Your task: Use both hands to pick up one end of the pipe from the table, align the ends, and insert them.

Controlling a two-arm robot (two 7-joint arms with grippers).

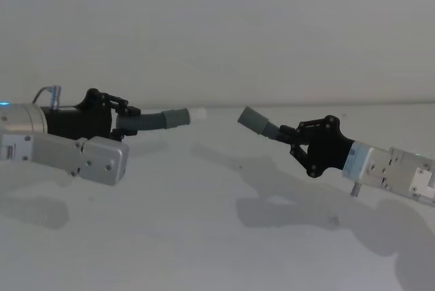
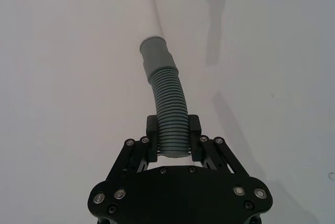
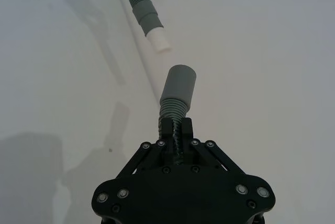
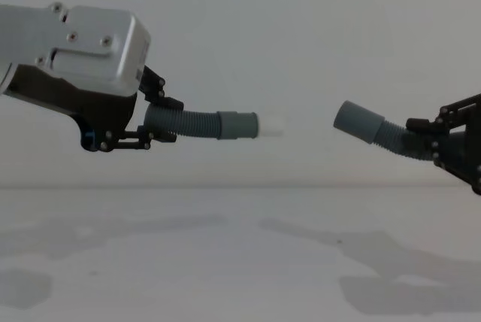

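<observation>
White matte table [image 4: 240, 262] lies below both arms. Robot's black skeletal left gripper [image 4: 156, 120] clamps grey ribbed corrugated hose [image 4: 192, 123], whitish-tipped cuff [image 4: 240, 124] aimed rightward; black right gripper [image 4: 425, 138] clamps hose behind plain grey cuff [image 4: 357, 120]. Cuffs face each other in mid-air, apart.

A plain pale wall [image 1: 217, 26] rises behind the worktop [image 1: 204, 250], bare and evenly lit, meeting it along a faint straight seam [image 4: 301, 185]. Soft grey shadows [image 1: 285, 213] spread over the near surface, a broad one to the right and a fainter one [image 1: 34, 209] to the left. A tiny dark speck [image 3: 110, 149] sits beside one shadow in the right wrist view.
</observation>
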